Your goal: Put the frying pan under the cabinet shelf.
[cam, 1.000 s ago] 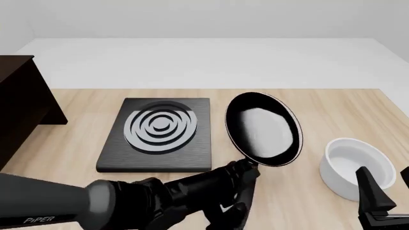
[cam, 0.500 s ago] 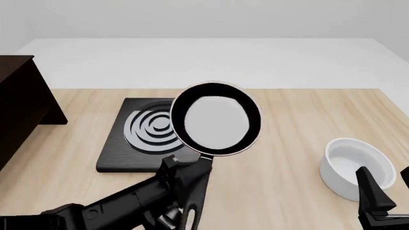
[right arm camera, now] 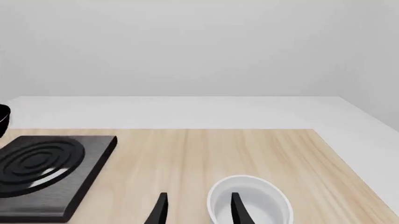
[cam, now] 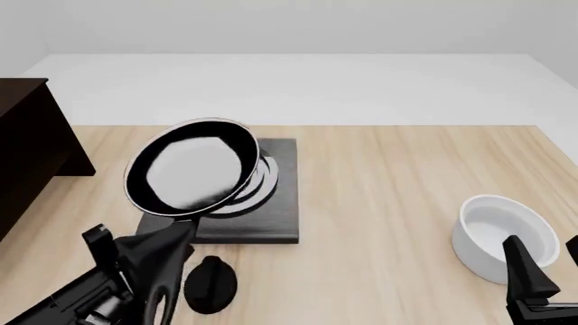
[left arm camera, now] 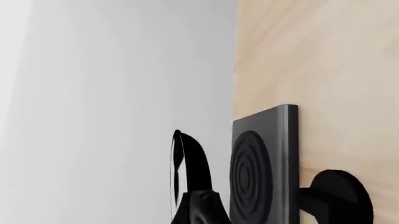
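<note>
The frying pan point(cam: 192, 166), black with a light grey bottom, hangs tilted in the air above the left part of the ringed slab. My left gripper point(cam: 172, 237) is shut on its short handle from below. The left wrist view shows the pan point(left arm camera: 188, 161) edge-on beside the slab. The cabinet shelf point(cam: 27, 152), dark brown and boxy, stands at the table's left edge, a little left of the pan. My right gripper point(right arm camera: 198, 210) is open and holds nothing, low at the front right by the white bowl, with both fingers point(cam: 522, 267) showing.
A flat black slab with grey rings point(cam: 275, 203) lies left of the table's middle. A white bowl point(cam: 501, 233) sits at the right, just ahead of my right gripper. A dark round object lies on the wood in front of the slab.
My left arm has swung the pan from right of the slab leftward across it, toward the cabinet. The right arm has not moved.
</note>
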Tool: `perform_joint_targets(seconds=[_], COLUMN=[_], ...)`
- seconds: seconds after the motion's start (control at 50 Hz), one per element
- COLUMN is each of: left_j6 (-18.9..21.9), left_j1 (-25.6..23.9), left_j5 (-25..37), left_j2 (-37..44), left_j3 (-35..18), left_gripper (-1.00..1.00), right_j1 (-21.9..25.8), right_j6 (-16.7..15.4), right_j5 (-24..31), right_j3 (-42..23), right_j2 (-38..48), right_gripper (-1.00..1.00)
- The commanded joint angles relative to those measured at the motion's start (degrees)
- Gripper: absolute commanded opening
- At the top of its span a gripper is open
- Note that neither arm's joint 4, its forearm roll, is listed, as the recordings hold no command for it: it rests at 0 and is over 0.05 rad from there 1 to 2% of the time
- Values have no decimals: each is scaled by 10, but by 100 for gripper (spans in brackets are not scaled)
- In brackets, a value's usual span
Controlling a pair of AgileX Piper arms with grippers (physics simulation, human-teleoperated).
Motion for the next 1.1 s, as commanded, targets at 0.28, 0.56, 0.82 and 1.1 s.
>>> perform_joint_targets(seconds=[0.28,0.56,0.82,1.1], left_j6=[-111,-155,-172,-169], left_j1=[121,174,212,253], left_j5=[210,306,314,325], left_j2=[-294,-394,-405,-406], left_j3=[39,54,68,68], left_gripper=[-100,-100,-100,-100], right_j1=[0,0,0,0], right_j6=[0,0,0,0], right_j5=[0,0,0,0], right_j3=[0,0,0,0], right_j2=[0,0,0,0], right_gripper=[100,100,100,100])
